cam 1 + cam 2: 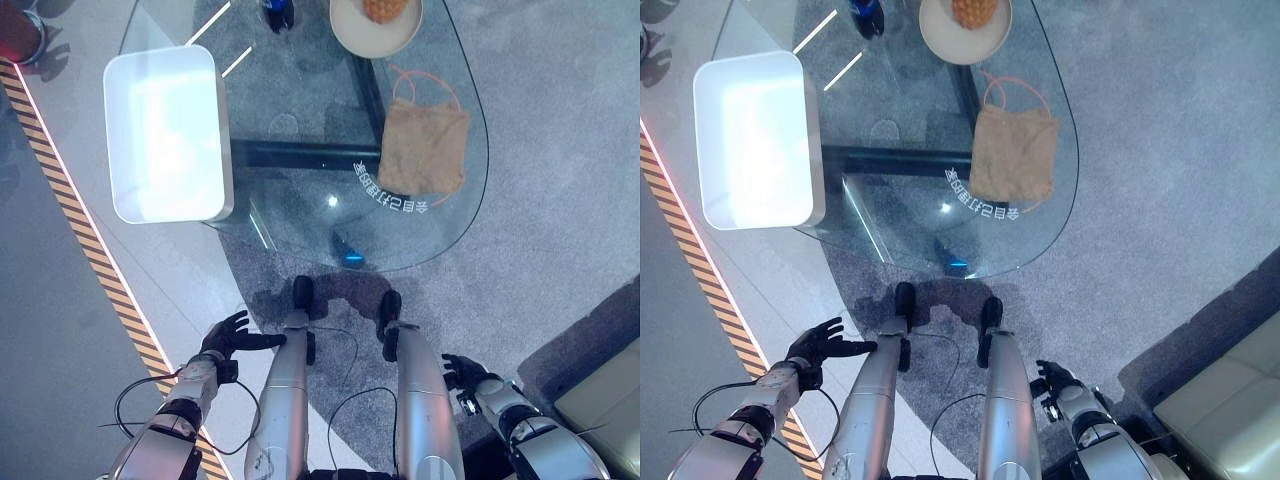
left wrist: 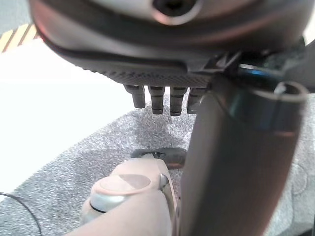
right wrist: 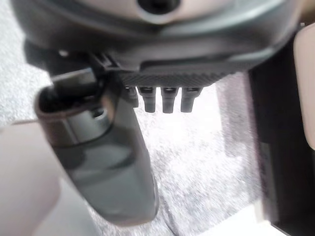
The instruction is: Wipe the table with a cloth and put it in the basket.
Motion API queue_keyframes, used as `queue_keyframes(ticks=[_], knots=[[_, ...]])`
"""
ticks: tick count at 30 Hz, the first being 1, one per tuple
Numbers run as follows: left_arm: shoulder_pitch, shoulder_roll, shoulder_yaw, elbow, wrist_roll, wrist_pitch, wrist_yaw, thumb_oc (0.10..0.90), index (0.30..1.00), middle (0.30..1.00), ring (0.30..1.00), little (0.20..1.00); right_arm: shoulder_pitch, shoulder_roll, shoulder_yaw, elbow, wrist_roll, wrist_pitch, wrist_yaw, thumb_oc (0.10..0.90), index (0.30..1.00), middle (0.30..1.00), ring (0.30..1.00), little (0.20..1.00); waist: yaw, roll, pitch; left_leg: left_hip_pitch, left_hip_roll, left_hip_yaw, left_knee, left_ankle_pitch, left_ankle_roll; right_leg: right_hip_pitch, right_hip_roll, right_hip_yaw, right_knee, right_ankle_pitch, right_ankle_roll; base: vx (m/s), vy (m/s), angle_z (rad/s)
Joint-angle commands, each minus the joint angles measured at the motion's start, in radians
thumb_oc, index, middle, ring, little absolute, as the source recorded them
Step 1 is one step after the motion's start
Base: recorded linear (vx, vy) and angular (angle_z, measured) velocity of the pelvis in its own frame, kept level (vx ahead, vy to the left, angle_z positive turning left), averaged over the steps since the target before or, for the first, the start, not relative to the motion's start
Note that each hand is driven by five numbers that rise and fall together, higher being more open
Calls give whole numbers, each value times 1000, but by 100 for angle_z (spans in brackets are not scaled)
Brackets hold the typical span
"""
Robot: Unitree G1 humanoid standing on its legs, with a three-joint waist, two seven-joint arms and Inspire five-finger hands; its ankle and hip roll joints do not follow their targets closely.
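A tan cloth lies flat on the right part of the glass table, with a thin orange loop at its far edge. A white rectangular basket sits on the table's left end. Both hands hang low, well short of the table's near edge. My left hand is at the lower left with fingers spread and holds nothing. On the lower right is my right hand, its fingers relaxed and nothing in them. The wrist views show straight fingers over grey carpet.
A round plate with a golden-brown waffle-patterned bread and a dark bottle stand at the table's far side. Yellow-black floor tape runs along the left. A beige seat is at the lower right.
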Motion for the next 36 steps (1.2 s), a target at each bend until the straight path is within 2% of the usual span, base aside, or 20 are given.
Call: queue_keyframes(ticks=[1,12,17,20,22,26,31,36], knots=[[47,16,10,3,-46,2,12,800,900,900,900,900,52,-65,14,-41,61,-21,-56,800,900,900,900,900,-11,-6,3,-56,-80,35,144,-58,75,7,57,-31,-97,103,-21,-39,-41,-11],[18,25,25,13,-93,-2,9,800,900,900,900,900,24,-76,7,-49,87,-53,-114,800,900,900,900,900,-8,-16,11,-131,-82,39,181,-61,66,-48,56,-47,-82,107,-35,-24,-37,1],[16,23,19,18,-105,-6,15,800,900,900,900,900,13,-86,6,-47,16,-88,-226,800,900,900,900,900,-11,-13,11,-142,-83,42,179,-61,64,-56,53,-49,-94,114,-32,0,-3,3],[-1,39,14,16,-136,17,13,800,900,900,900,900,-35,-122,2,-54,32,-112,-302,800,900,900,900,900,-11,-12,11,-144,-83,43,174,-59,64,-57,51,-49,-104,121,-29,0,0,0],[2,40,14,13,-157,13,14,800,900,900,900,900,-58,-149,-17,-77,27,-154,-360,800,900,900,900,900,-11,-11,11,-145,-83,45,171,-60,64,-59,51,-45,-108,125,-27,0,0,0],[16,51,21,6,-174,2,13,800,900,900,900,900,-122,-228,-41,-190,10,-192,-438,800,900,900,900,900,-9,-16,11,-137,-81,51,147,-57,63,-56,47,-49,-138,139,-19,0,0,0],[-1,76,17,15,-185,6,-2,800,900,900,900,900,-226,-310,-24,-261,33,-200,-477,800,900,900,900,900,-2,-23,11,-136,-82,57,130,-57,62,-54,41,-63,-164,149,-17,-3,-13,0],[-4,57,-14,27,-207,-21,8,800,900,900,900,900,-336,-361,12,-320,46,-198,-553,800,900,900,900,900,3,-14,11,-139,-76,63,116,-59,56,-66,35,-69,-162,149,-10,26,21,4]])
